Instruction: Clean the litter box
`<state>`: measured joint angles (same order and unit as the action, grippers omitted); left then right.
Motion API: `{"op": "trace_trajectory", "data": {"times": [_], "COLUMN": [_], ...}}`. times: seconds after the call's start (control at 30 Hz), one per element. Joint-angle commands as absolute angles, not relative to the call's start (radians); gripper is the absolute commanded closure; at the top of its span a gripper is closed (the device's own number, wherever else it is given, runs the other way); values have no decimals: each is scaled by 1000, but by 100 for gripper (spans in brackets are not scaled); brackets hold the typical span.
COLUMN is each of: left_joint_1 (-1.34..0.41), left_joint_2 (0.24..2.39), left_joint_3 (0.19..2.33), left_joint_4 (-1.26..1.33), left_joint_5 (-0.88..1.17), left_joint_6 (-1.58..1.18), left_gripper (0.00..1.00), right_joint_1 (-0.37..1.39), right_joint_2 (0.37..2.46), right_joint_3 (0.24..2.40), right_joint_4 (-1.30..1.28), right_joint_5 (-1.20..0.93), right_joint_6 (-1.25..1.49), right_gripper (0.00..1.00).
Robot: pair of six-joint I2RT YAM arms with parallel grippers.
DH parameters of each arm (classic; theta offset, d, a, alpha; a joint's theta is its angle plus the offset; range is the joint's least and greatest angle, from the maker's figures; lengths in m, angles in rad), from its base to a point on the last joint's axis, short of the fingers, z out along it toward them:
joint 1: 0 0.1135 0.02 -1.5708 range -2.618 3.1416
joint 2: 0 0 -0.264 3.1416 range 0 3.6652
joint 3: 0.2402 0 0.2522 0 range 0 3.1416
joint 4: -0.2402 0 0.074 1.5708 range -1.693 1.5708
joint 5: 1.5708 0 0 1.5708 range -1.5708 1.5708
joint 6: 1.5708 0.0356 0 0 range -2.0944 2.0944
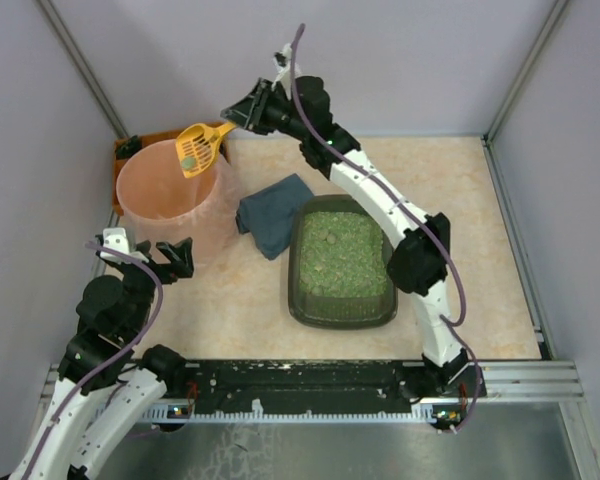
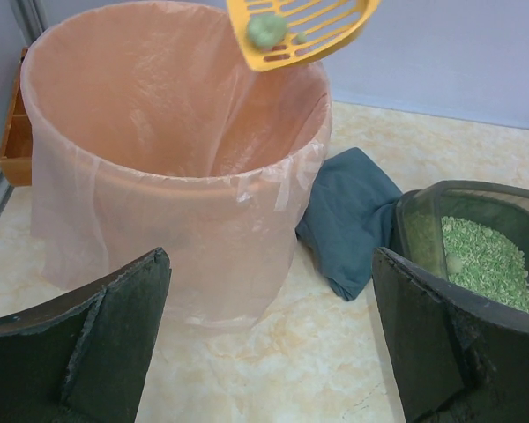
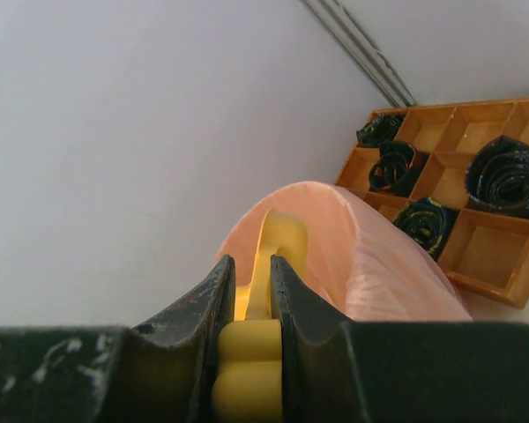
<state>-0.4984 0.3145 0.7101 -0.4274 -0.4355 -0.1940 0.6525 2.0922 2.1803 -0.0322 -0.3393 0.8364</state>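
The dark grey-green litter box (image 1: 298,300) with green granules sits mid-table; its corner shows in the left wrist view (image 2: 420,204). My right gripper (image 1: 242,112) is shut on the handle of a yellow slotted scoop (image 1: 202,147), also seen in the right wrist view (image 3: 266,273). The scoop (image 2: 322,35) hangs over the rim of the pink lined bucket (image 1: 170,200) and carries a green lump (image 2: 266,29). My left gripper (image 1: 172,262) is open and empty, high over the table in front of the bucket (image 2: 159,176).
A dark blue cloth (image 1: 273,213) lies between bucket and litter box. An orange-brown compartment tray (image 3: 476,203) holding dark rolled items stands behind the bucket by the left wall. Walls enclose the table on three sides.
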Motion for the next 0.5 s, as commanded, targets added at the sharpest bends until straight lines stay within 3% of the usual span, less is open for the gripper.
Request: {"op": "trace_trajectory", "data": {"times": [0.0,0.27,0.47], "left_joint_1": [-495,-495,-494], "left_joint_2": [306,310,326], "left_joint_3": [713,707,707], "left_joint_4": [-434,-427,-421], "left_joint_5": [-455,-448,-433], "left_joint_6": [-190,-188,-183], "left_gripper": [0,0,0], "right_joint_1": [715,784,788], "right_joint_2": [2181,2127,2048], "right_joint_3": [2446,2420,2375], "right_joint_4": [-157,-160,-139], "right_joint_5": [-319,-252,-255], "right_joint_6": [558,279,260], "right_gripper": [100,100,100]}}
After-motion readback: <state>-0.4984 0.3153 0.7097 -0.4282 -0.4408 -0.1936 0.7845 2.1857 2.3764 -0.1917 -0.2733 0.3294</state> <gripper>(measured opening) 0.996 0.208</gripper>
